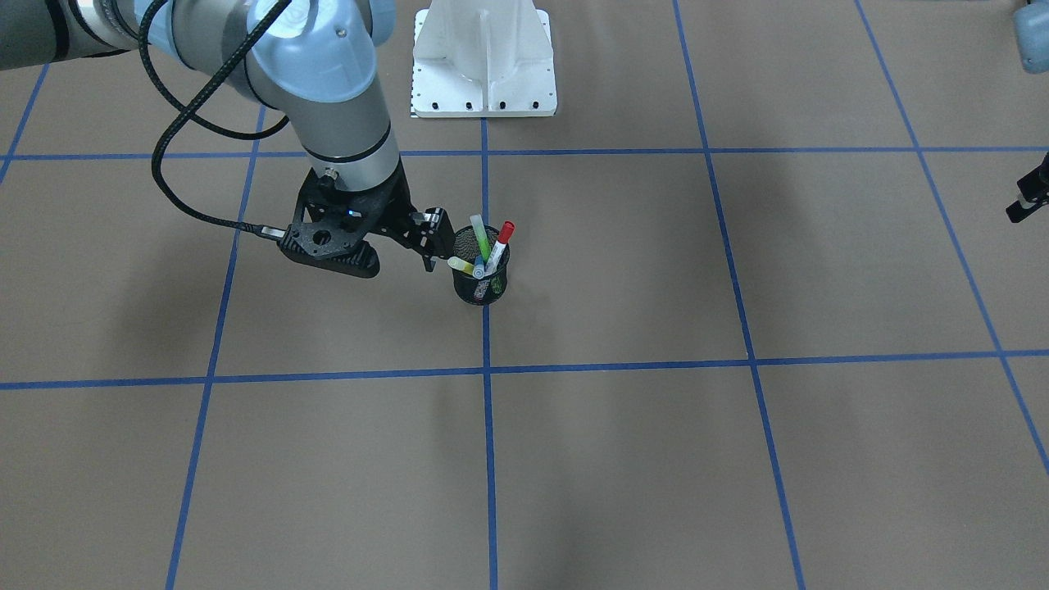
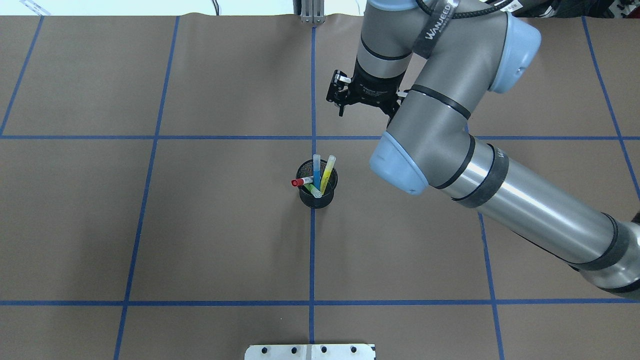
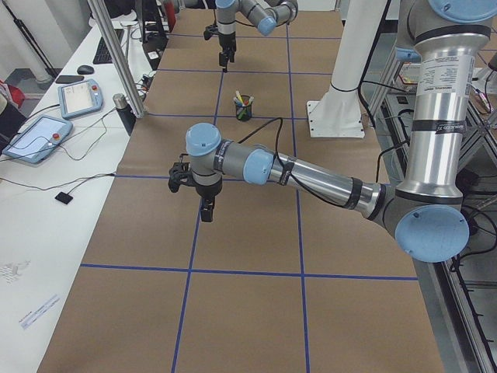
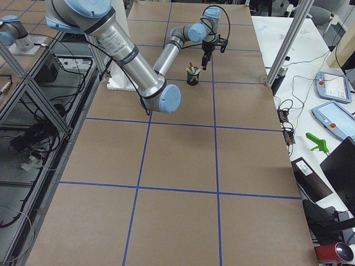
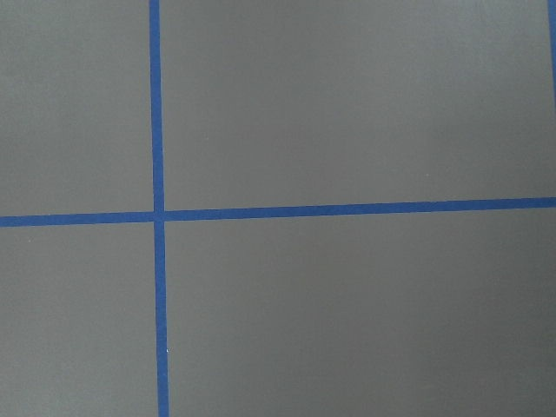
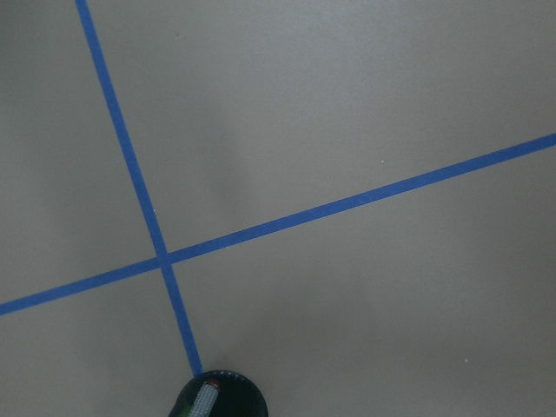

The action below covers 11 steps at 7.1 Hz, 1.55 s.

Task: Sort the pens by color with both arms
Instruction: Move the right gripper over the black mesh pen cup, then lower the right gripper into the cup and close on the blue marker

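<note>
4 pens stand in mesh cup near right jaws; left jaws well apart; openness of both unclear.

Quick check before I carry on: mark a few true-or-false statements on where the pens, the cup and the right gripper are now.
1. All four pens stand in the black mesh cup. True.
2. The right gripper holds the red-capped pen. False: that pen is in the cup, and the gripper is apart from it.
3. The cup sits on a blue tape line. True.
4. The left wrist view shows the cup. False: it shows only the table and tape.
</note>
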Available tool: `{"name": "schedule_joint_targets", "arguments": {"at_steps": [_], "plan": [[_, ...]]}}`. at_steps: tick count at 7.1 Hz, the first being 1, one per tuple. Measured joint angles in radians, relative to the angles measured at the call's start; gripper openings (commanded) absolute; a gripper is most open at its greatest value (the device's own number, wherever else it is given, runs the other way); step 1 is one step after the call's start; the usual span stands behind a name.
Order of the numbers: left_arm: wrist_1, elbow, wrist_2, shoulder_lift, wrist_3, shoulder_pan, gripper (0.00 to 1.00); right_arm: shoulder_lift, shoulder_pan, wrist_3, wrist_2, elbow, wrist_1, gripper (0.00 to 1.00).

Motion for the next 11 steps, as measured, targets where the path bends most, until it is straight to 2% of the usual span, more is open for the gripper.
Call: {"name": "schedule_joint_targets", "arguments": {"at_steps": [1, 3, 6, 8, 11], "plan": [[0.000, 0.000, 0.000, 0.000, 0.000, 0.000, 1.00, 0.063, -0.002, -0.024, -0.001, -0.036, -0.067, 0.97], [0.000, 0.001, 0.001, 0.000, 0.000, 0.000, 1.00, 0.131, -0.007, -0.034, -0.005, -0.122, -0.102, 0.89], [0.000, 0.000, 0.001, 0.000, 0.001, 0.000, 1.00, 0.201, -0.056, -0.023, -0.026, -0.301, 0.006, 0.75], [-0.001, 0.000, 0.001, 0.003, 0.001, -0.001, 1.00, 0.216, -0.097, -0.003, -0.031, -0.339, 0.037, 0.69], [-0.002, -0.001, 0.001, 0.006, 0.002, -0.001, 1.00, 0.195, -0.125, 0.022, -0.029, -0.346, 0.040, 0.62]]}}
